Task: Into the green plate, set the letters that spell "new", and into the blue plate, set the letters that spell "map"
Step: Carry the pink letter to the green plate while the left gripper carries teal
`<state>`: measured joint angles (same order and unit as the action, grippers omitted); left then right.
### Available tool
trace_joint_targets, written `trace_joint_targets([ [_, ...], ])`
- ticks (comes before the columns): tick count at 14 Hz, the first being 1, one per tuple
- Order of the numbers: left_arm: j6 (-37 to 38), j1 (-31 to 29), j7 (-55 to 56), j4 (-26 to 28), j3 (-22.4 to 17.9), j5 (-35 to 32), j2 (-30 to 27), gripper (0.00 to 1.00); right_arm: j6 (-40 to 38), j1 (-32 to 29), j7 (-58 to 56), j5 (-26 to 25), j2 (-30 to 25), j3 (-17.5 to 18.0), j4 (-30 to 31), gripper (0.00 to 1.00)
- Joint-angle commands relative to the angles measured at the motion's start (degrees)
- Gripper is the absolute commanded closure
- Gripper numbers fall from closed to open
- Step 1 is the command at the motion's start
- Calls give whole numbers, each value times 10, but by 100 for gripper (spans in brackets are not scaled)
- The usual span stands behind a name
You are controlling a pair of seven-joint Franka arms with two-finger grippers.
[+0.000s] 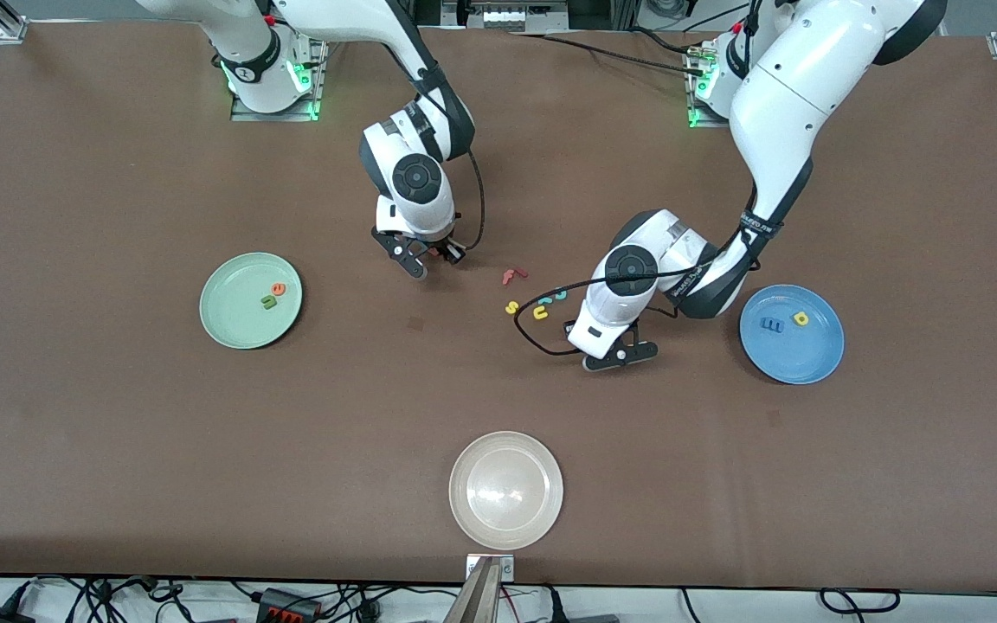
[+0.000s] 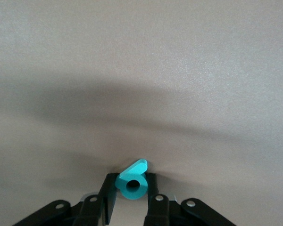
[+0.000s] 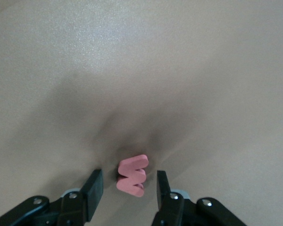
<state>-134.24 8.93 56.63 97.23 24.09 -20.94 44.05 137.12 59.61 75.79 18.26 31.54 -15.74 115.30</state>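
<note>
letters first, going from the right arm's end of the bench (image 1: 74,433) to the left arm's: the green plate (image 1: 230,324) already holds the green "n" (image 1: 268,302) and the orange "e" (image 1: 278,289), so "new" lacks only its "w". you can see that pinkish-red "w" (image 3: 132,175) in the right wrist view, lying on the bench between the fingers of the right claw (image 1: 426,259), which stand apart on either side of it with a gap each way, so nothing is gripped yet. its long axis runs along the gap, not across it, so i judge a straight close should catch its flat sides. the plate lies toward the right arm's end from there, well apart. in the middle the red "f" (image 1: 512,276), yellow "s" (image 1: 512,306), yellow "u" (image 1: 541,312) and teal "c" (image 1: 557,296) lie loose; leave them. the left claw (image 1: 620,355) is clamped on the teal "a" (image 2: 132,181), over bare bench between that cluster and the blue plate (image 1: 797,368). that plate, holding the blue "m" (image 1: 772,324) and yellow "p" (image 1: 800,318), lies toward the left arm's end, near, so your carry goes that way.
</note>
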Motion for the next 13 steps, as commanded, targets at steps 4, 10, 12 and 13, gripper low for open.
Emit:
trace_joint_targets([
  [4,52,-16,-19,-10,-4,-16,-21,87,14,13,-3,2,-9,-6,21,81],
  [10,205,-133,-223,-12,10,-15,-106,86,-4,11,-86,-1,-17,-46,-1,91],
  [12,244,-173,-323,-10,10,-15,-114,86,-92,10,-133,-57,-24,-92,-37,91],
  [13,247,-200,-364,-3,10,-15,-118,86,-148,7,-178,-80,-31,-120,-53,91],
])
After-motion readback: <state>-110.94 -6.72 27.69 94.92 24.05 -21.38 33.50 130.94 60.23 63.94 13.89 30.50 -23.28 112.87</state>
